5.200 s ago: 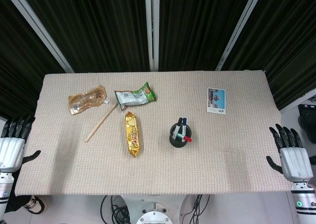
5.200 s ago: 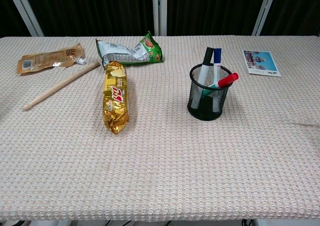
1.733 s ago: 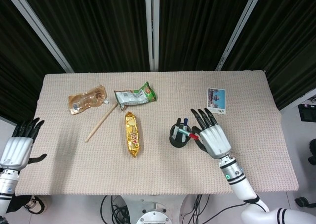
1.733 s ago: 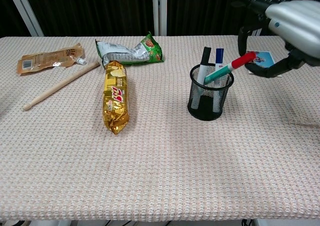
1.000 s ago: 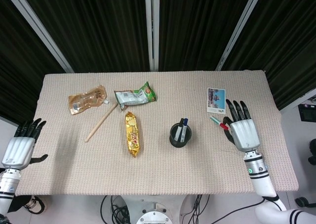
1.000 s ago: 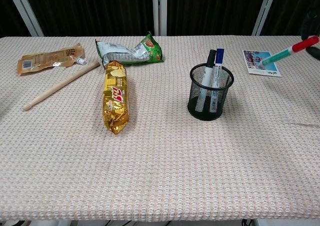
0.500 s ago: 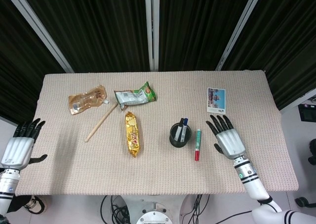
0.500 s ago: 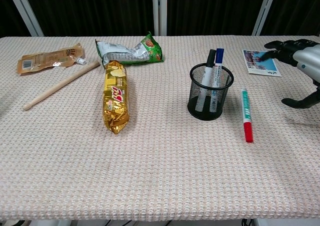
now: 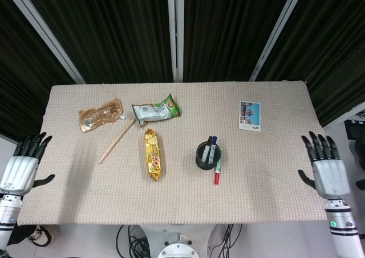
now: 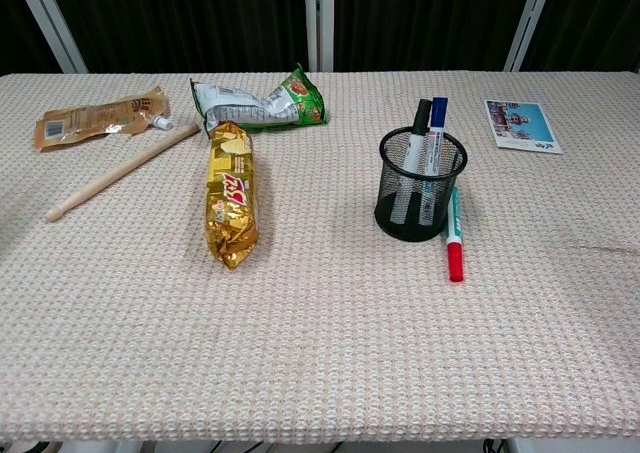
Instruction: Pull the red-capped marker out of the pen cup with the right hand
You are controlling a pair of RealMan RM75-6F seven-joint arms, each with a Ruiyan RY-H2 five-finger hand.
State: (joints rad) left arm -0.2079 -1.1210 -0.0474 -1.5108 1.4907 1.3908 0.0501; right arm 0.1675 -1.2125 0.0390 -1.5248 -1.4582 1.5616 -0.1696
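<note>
The red-capped marker (image 9: 217, 171) (image 10: 453, 235) lies flat on the table mat, right beside the black mesh pen cup (image 9: 206, 156) (image 10: 421, 186), its red cap toward the front edge. Two markers, one black-capped and one blue-capped, still stand in the cup. My right hand (image 9: 329, 171) hovers off the table's right edge, fingers spread, holding nothing. My left hand (image 9: 20, 167) hangs off the left edge, also open and empty. Neither hand shows in the chest view.
A gold snack pack (image 9: 152, 154) lies left of the cup. Behind it are a green-and-silver bag (image 9: 155, 110), a brown pouch (image 9: 100, 114) and a wooden stick (image 9: 118, 140). A photo card (image 9: 250, 116) sits at the back right.
The marker, half a second ago lying a little right of the cup, now rests against the cup's side. My right hand has drawn back off the table's right edge.
</note>
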